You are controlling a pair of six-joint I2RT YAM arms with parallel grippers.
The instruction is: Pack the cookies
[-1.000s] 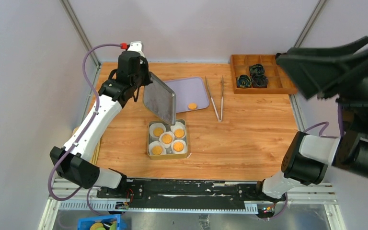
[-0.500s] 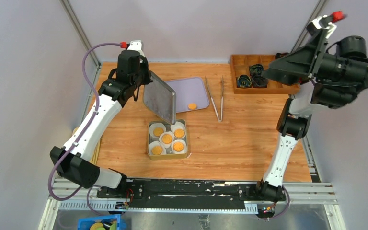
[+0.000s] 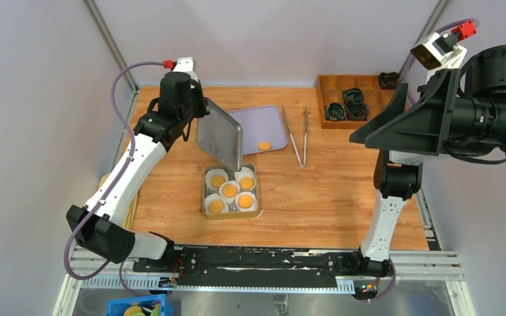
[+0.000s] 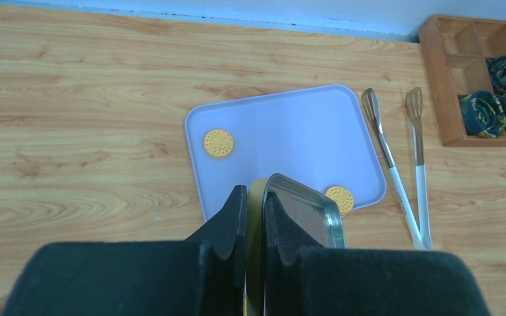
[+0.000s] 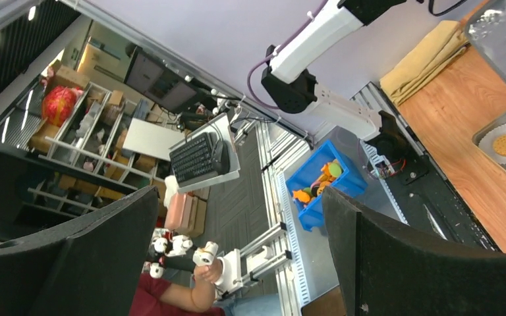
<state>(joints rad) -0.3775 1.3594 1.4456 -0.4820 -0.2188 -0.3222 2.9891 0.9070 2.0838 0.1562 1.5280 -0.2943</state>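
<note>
While my left tool (image 4: 252,197) is clenching the tilted lid (image 4: 303,210) by its rim, with the tin (image 3: 230,215) of five cookies (image 3: 229,190) lying just nearward beneath it, two more are sitting on the tray (image 4: 290,125) toward the far edge of the bench (image 3: 342,191), and my right tool (image 5: 238,194) is hanging spread wide, empty, over the right edge.

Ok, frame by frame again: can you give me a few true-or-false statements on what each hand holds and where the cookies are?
1. The left hand grips the metal lid. True.
2. The right hand holds the tongs. False: it is open and empty, and the tongs lie on the table.
3. Two cookies lie on the purple tray. True.
4. The tin is closed. False: it is open, with five cookies showing inside.
</note>
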